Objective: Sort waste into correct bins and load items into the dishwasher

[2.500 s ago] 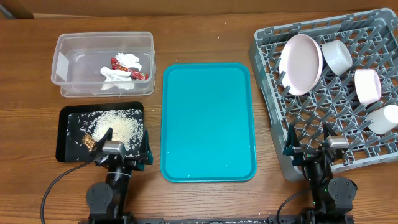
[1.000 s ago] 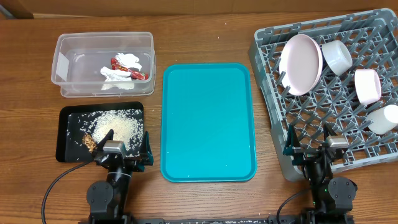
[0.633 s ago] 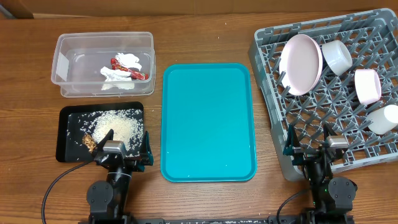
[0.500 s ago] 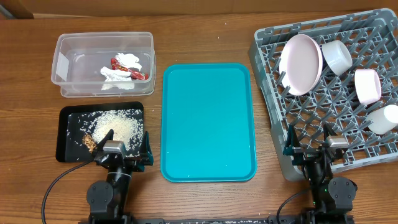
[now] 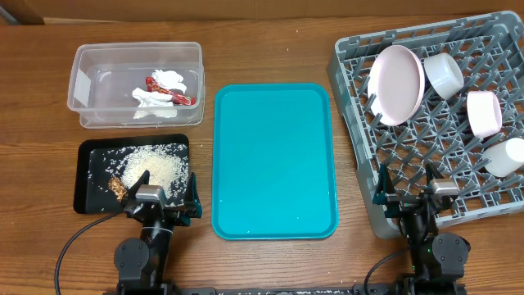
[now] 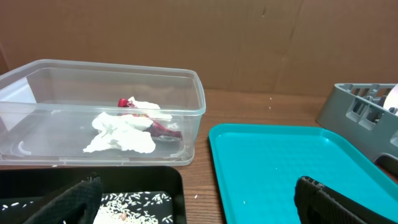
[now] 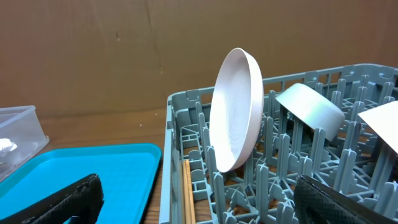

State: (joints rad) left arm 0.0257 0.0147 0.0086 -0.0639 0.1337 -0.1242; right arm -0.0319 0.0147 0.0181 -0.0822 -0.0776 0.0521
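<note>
The clear bin (image 5: 82,57) at the back left holds a crumpled napkin (image 5: 151,98) and a red sauce packet (image 5: 182,99). In front of it the black bin (image 5: 88,164) holds rice (image 5: 155,168) and a brown lump (image 5: 119,188). The grey dishwasher rack (image 5: 352,139) on the right carries the plate (image 5: 397,82), two bowls (image 5: 444,74) (image 5: 485,113) and a cup (image 5: 503,156). Chopsticks (image 7: 186,190) lie along its left wall. My left gripper (image 5: 164,195) stands open at the black bin's near right corner. My right gripper (image 5: 407,190) stands open over the rack's near left corner. Both are empty.
A large teal tray (image 5: 274,160) lies in the middle of the wooden table between the bins and the rack, with a few white specks on it. A brown cardboard wall closes off the back.
</note>
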